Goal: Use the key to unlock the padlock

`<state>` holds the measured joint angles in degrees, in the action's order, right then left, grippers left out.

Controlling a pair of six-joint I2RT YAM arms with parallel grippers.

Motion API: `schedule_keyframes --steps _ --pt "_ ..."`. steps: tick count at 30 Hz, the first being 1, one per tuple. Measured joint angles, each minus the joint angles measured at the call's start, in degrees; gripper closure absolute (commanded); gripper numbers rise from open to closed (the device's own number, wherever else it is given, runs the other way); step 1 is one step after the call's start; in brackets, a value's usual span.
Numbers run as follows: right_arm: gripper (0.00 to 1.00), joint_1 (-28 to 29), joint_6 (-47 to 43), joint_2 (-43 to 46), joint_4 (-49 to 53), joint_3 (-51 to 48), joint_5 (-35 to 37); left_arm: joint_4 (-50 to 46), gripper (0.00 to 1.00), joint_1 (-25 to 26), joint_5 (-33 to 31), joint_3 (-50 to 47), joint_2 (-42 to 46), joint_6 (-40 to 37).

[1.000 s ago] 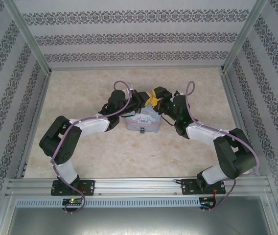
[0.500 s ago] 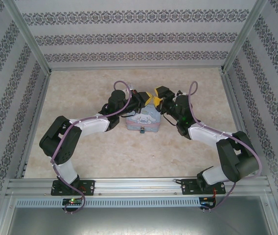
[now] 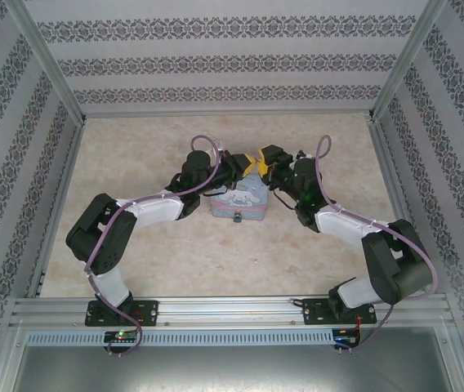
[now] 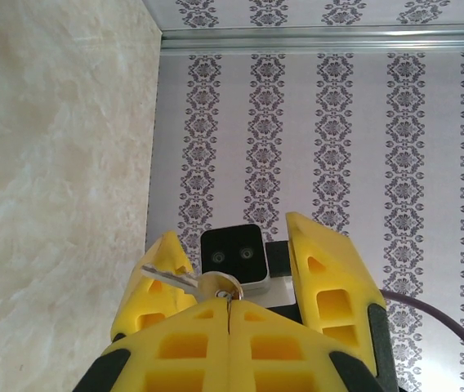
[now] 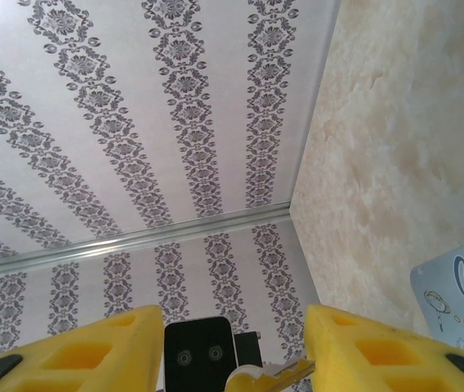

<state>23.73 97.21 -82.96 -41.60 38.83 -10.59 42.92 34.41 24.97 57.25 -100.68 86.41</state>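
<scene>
My left gripper [image 4: 228, 304] is shut on the round head of a small silver key [image 4: 207, 283], whose blade sticks out sideways. Both grippers meet above the back of the light-blue tin [image 3: 238, 201]: the left gripper [image 3: 246, 169] and the right gripper [image 3: 259, 162] face each other. The right gripper [image 5: 234, 328] is open, with its yellow fingers [image 4: 330, 282] on either side of the key [image 5: 285, 376]. The blade tip lies close to one finger. The tiny padlock [image 3: 237, 217] hangs at the tin's front edge.
The tin stands mid-table on a marbled beige surface [image 3: 134, 155]. Patterned walls [image 3: 232, 65] with aluminium frame posts close in the back and both sides. A metal rail [image 3: 232, 310] runs along the near edge by the arm bases.
The right gripper has moved slightly right, away from the left gripper, with its fingers around the key, and its jaws have narrowed a little. The left arm has stayed still.
</scene>
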Motion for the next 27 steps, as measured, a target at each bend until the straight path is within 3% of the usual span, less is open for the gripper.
schedule_keyframes --steps 7,15,23,27 --pt "0.69 -0.3 0.0 0.0 -0.2 0.0 0.0 -0.1 1.00 0.1 0.0 0.0 0.0 0.0" --pt "1.00 -0.4 0.1 -0.1 0.0 0.0 -0.2 0.1 1.00 0.1 -0.2 0.0 0.0 0.0" --pt "1.00 -0.7 -0.1 -0.1 0.2 0.0 -0.4 0.0 0.98 0.1 -0.5 0.0 0.0 0.0" --pt "1.00 -0.9 -0.1 -0.1 0.0 0.0 -0.9 -0.2 0.50 0.1 -1.2 0.0 0.0 -0.4"
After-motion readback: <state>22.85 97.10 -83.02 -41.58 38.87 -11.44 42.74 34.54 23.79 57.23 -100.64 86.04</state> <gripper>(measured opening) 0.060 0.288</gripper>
